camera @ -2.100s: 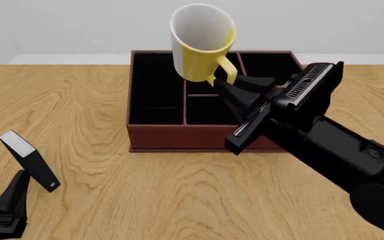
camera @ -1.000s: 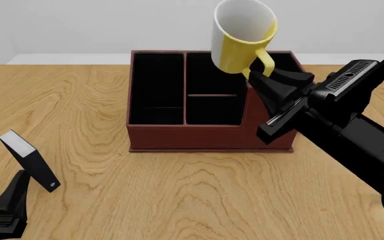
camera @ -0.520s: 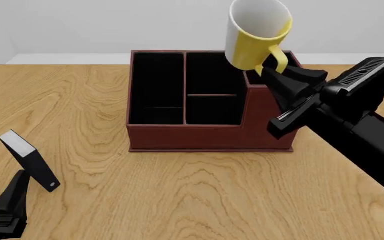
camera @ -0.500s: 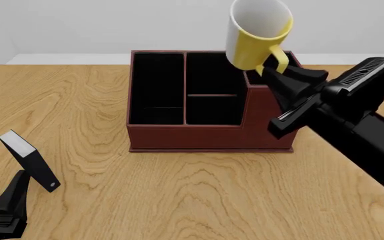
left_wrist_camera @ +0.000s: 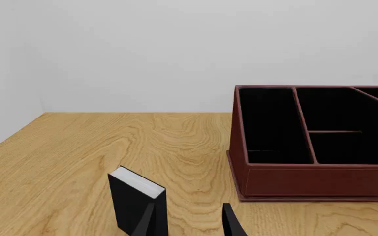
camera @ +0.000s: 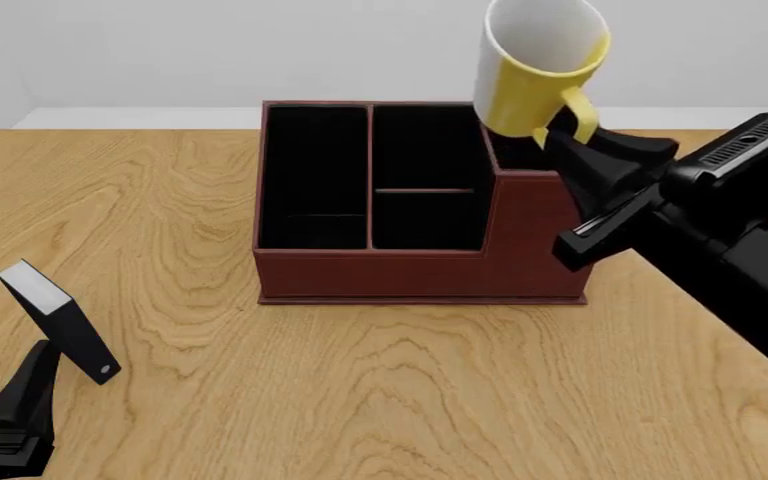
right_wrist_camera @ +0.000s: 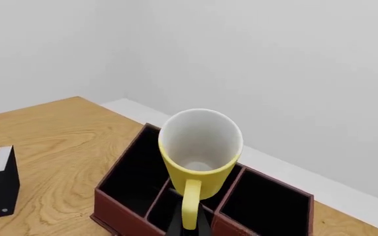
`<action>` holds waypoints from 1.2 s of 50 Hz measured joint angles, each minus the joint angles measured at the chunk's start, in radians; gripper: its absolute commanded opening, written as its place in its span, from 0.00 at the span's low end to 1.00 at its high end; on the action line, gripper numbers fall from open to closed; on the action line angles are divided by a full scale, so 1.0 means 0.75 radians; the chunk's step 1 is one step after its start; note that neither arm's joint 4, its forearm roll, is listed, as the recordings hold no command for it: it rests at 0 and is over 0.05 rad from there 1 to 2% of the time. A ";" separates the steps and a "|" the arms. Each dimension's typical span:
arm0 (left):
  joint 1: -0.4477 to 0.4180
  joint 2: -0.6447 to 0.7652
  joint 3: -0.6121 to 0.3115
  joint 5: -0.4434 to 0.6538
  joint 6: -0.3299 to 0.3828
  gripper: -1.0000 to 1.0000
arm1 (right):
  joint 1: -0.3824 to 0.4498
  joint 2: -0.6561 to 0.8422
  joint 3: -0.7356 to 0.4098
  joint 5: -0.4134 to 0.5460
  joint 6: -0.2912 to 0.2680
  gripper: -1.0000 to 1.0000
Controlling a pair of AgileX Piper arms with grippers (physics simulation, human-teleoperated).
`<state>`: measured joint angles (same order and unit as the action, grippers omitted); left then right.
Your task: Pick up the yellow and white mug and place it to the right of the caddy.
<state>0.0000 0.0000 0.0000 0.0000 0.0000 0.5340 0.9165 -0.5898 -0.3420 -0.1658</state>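
Observation:
The yellow and white mug point(camera: 539, 68) hangs tilted in the air above the caddy's right, taller corner section, its white inside facing the camera. My right gripper point(camera: 574, 135) is shut on its yellow handle. In the right wrist view the mug point(right_wrist_camera: 199, 150) sits over the caddy point(right_wrist_camera: 255, 206), its handle between my fingers. The dark reddish-brown caddy point(camera: 411, 275) stands in the middle of the table and shows in the left wrist view point(left_wrist_camera: 307, 172). My left gripper point(camera: 17, 405) rests low at the near left, open and empty, its fingertips point(left_wrist_camera: 228, 223) in the left wrist view.
A small black-and-white book-like block point(camera: 61, 320) stands near the left gripper, also in the left wrist view point(left_wrist_camera: 136, 201) and the right wrist view point(right_wrist_camera: 4, 179). Bare wood table point(camera: 704, 400) lies right of the caddy, under my right arm.
My right gripper has carried the mug rightward from over the caddy's middle to over its right corner section. The left arm and the block have not moved.

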 measured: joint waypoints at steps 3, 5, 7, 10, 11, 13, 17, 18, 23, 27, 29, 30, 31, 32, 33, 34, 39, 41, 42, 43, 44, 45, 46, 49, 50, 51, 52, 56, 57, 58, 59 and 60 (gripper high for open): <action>0.000 0.000 0.000 0.000 0.000 1.00 | -0.008 -0.006 0.003 0.003 0.001 0.00; 0.000 0.000 0.000 0.000 0.000 1.00 | -0.014 -0.010 0.006 0.006 0.002 0.00; 0.000 0.000 0.000 0.000 0.000 1.00 | -0.020 -0.015 0.008 0.008 0.003 0.00; 0.000 0.000 0.000 0.000 0.000 1.00 | -0.029 -0.024 0.011 0.014 0.002 0.00; 0.000 0.000 0.000 0.000 0.000 1.00 | -0.032 -0.027 0.012 0.016 0.002 0.00; 0.000 0.000 0.000 0.000 0.000 1.00 | -0.039 -0.033 0.014 0.019 0.002 0.00; 0.000 0.000 0.000 0.000 0.000 1.00 | -0.050 -0.044 0.021 0.025 0.002 0.00; 0.000 0.000 0.000 0.000 0.000 1.00 | -0.054 -0.047 0.023 0.026 0.002 0.00; 0.000 0.000 0.000 0.000 0.000 1.00 | -0.069 -0.060 0.030 0.033 0.005 0.00; 0.000 0.000 0.000 0.000 0.000 1.00 | -0.082 -0.072 0.034 0.040 0.007 0.00; 0.000 0.000 0.000 0.000 0.000 1.00 | -0.088 -0.078 0.036 0.044 0.008 0.00; 0.000 0.000 0.000 0.000 0.000 1.00 | -0.091 -0.081 0.037 0.046 0.008 0.00; 0.000 0.000 0.000 0.000 0.000 1.00 | -0.094 -0.083 0.038 0.047 0.009 0.00; 0.000 0.000 0.000 0.000 0.000 1.00 | -0.097 -0.086 0.039 0.049 0.010 0.00; 0.000 0.000 0.000 0.000 0.000 1.00 | -0.100 -0.089 0.040 0.050 0.010 0.00; 0.000 0.000 0.000 0.000 0.000 1.00 | -0.104 -0.092 0.041 0.052 0.011 0.00; 0.000 0.000 0.000 0.000 0.000 1.00 | -0.121 -0.105 0.046 0.060 0.013 0.00; 0.000 0.000 0.000 0.000 0.000 1.00 | -0.127 -0.111 0.048 0.064 0.014 0.00; 0.000 0.000 0.000 0.000 0.000 1.00 | -0.130 -0.113 0.049 0.066 0.014 0.00; 0.000 0.000 0.000 0.000 0.000 1.00 | -0.133 -0.116 0.049 0.068 0.014 0.00; 0.000 0.000 0.000 0.000 0.000 1.00 | -0.136 -0.119 0.050 0.070 0.014 0.00; 0.000 0.000 0.000 0.000 0.000 1.00 | -0.139 -0.121 0.050 0.072 0.015 0.00; 0.000 0.000 0.000 0.000 0.000 1.00 | -0.142 -0.124 0.050 0.074 0.014 0.00; 0.000 0.000 0.000 0.000 0.000 1.00 | -0.151 -0.132 0.050 0.080 0.015 0.00; 0.000 0.000 0.000 0.000 0.000 1.00 | -0.155 -0.134 0.050 0.082 0.015 0.00; 0.000 0.000 0.000 0.000 0.000 1.00 | -0.158 -0.137 0.050 0.084 0.015 0.00; 0.000 0.000 0.000 0.000 0.000 1.00 | -0.162 -0.140 0.050 0.086 0.016 0.00; 0.000 0.000 0.000 0.000 0.000 1.00 | -0.176 -0.149 0.051 0.094 0.016 0.00; 0.000 0.000 0.000 0.000 0.000 1.00 | -0.180 -0.152 0.052 0.096 0.016 0.00; 0.000 0.000 0.000 0.000 0.000 1.00 | -0.184 -0.154 0.052 0.098 0.017 0.00; 0.000 0.000 0.000 0.000 0.000 1.00 | -0.188 -0.157 0.052 0.099 0.017 0.00; 0.000 0.000 0.000 0.000 0.000 1.00 | -0.192 -0.159 0.052 0.101 0.018 0.00</action>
<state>0.0000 0.0000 0.0000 0.0000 0.0000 0.3900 0.7975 -0.5507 -0.2662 -0.1526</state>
